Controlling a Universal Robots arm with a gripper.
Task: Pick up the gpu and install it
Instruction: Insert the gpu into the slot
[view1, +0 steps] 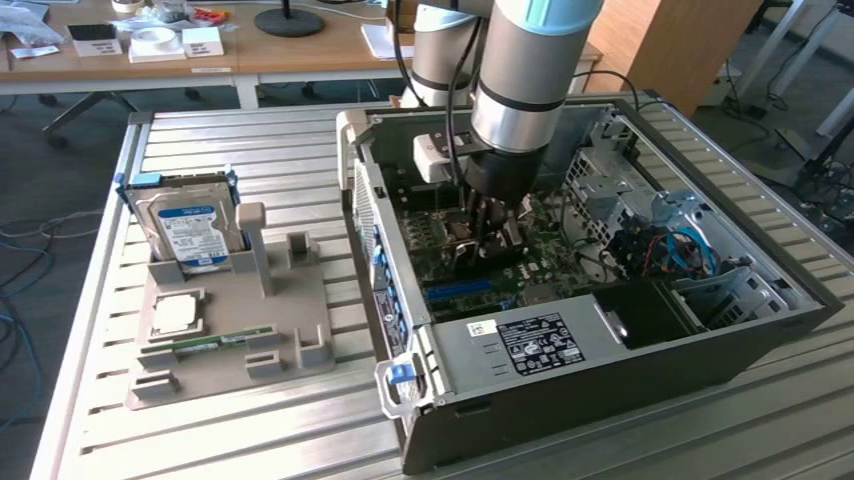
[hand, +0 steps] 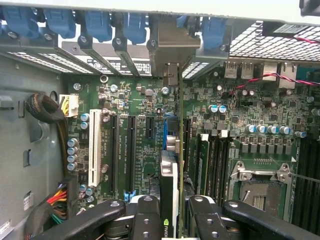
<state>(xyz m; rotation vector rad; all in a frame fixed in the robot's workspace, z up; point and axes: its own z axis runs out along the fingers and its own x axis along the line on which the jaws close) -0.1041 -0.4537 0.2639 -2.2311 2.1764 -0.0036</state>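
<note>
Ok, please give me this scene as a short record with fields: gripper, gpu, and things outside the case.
gripper: shut on the gpu, inside the computer case
gpu: upright on its edge over the motherboard, bracket end toward the rear slots
seated in slot: cannot tell
holder beside the case: carries the hard drive and the memory stick

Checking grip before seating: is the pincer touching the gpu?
Touching. Wrist view: the pincer clamps both faces of the gpu, which is held edge-on.
</note>
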